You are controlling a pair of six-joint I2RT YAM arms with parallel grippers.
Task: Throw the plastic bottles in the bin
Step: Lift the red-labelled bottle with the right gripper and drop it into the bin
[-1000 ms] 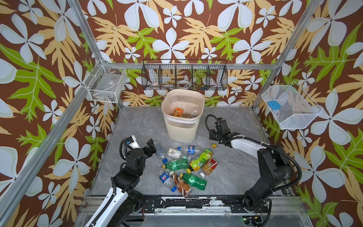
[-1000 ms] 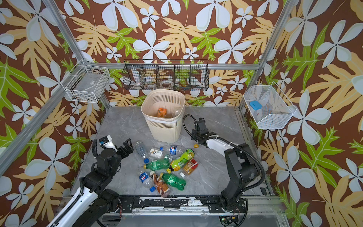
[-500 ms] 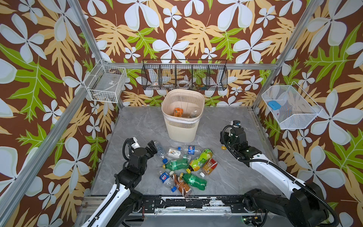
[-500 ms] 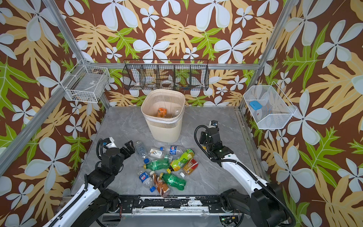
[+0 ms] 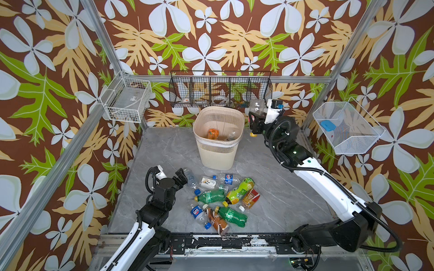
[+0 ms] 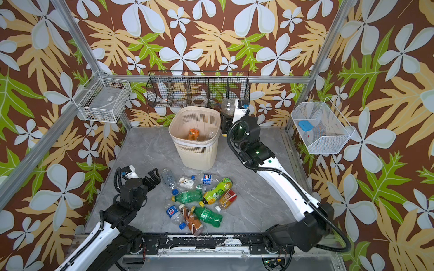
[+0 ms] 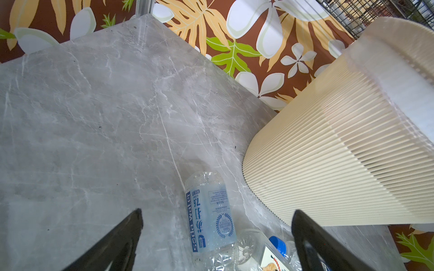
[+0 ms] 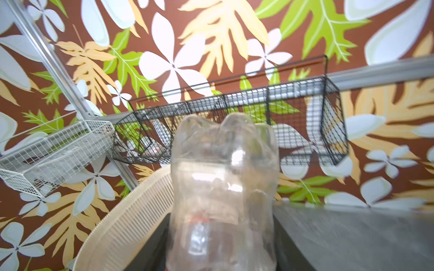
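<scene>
- Right gripper (image 5: pixel 254 118) pinches clear bottle (image 8: pixel 223 187), high, just beside bin (image 5: pixel 218 154) rim; likely light, crushable, slick.
- Left gripper (image 7: pixel 217 211) spread wide over soda-water bottle (image 7: pixel 210 223); take mid-body.
- Other bottles (image 5: pixel 223 199) heaped on table (image 5: pixel 281 187).

The grey marble-patterned tabletop (image 5: pixel 164 152) looks like smooth polished stone with a dull sheen. At the table's twelve o'clock, the tall beige plastic bin with slotted sides (image 5: pixel 218 154) is matt and finely ribbed; a thin translucent film liner (image 5: pixel 217 142) folds over its rim. At one o'clock of the bin, the clear crumpled plastic bottle (image 8: pixel 223 187) is glossy and catches white highlights. The green plastic bottles (image 5: pixel 210 196) lying at six o'clock of the bin shine too, with slick printed film labels. The black wire rack (image 5: pixel 220 91) at twelve o'clock is matt coated metal mesh. The white wire basket (image 5: pixel 126 101) at ten o'clock is painted metal wire. The frame rail (image 5: pixel 300 79) is bare brushed metal.
</scene>
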